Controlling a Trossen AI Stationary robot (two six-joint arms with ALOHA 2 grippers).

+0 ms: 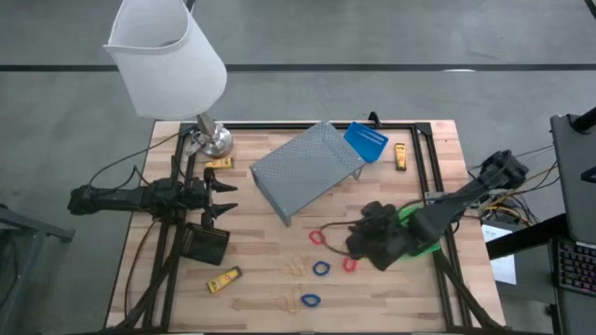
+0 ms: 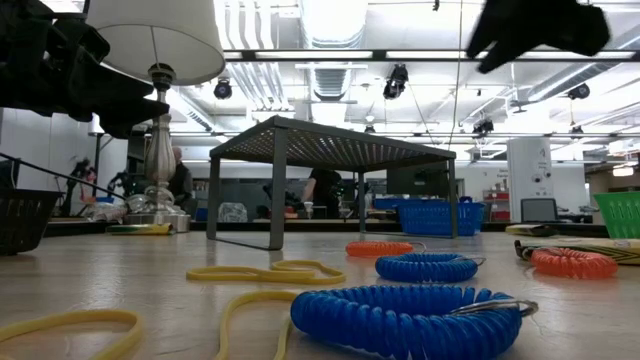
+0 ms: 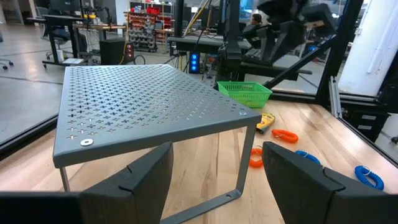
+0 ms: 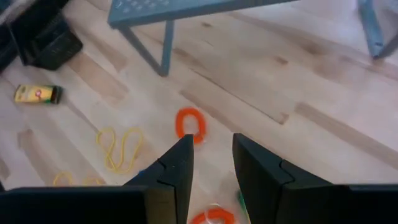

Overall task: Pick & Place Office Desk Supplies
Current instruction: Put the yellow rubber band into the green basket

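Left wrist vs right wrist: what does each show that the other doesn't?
Left wrist only: the green bin, blue loops and the open left gripper.

Right wrist only: the black bin, yellow bands, a yellow piece and the right gripper, jaws apart with nothing between them.

Both: the grey shelf, red loops, wooden table.

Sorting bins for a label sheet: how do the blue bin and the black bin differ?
The blue bin sits at the table's far side beside the grey shelf; the black bin sits nearer, just past the left gripper. Blue looks tilted, black flat. Both are small, square, meshed.
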